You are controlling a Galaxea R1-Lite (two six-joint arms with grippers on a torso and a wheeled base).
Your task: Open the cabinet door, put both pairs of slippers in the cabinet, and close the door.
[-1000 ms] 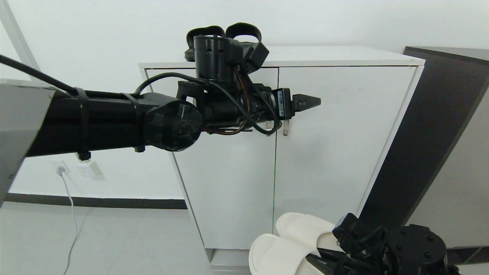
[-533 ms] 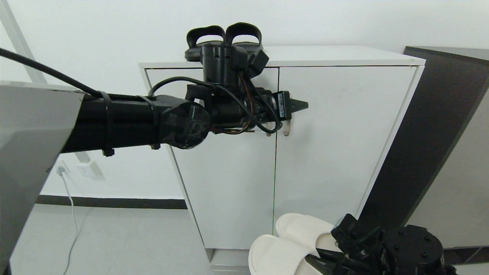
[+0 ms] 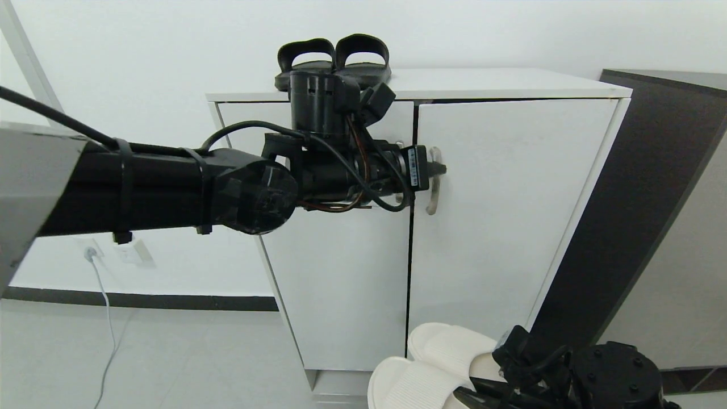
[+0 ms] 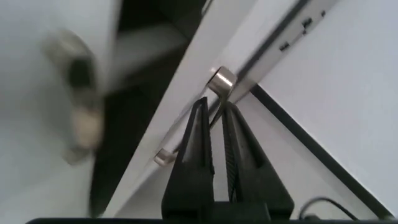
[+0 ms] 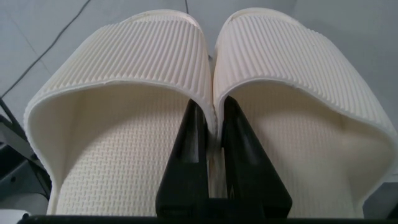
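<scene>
Left gripper (image 3: 438,168), fingers drawn nearly together, sits at the curved silver metal handle (image 3: 434,193) on the right door (image 3: 511,216) of the white two-door cabinet (image 3: 511,82). It has pulled back toward the near side, and a dark gap (image 3: 416,130) now runs down the seam, so the door is likely starting to open. Right gripper (image 5: 214,118), low on the right, clamps the cream ribbed foam slippers (image 5: 124,68). The black rubber slippers (image 3: 335,57) wait on the cabinet top.
</scene>
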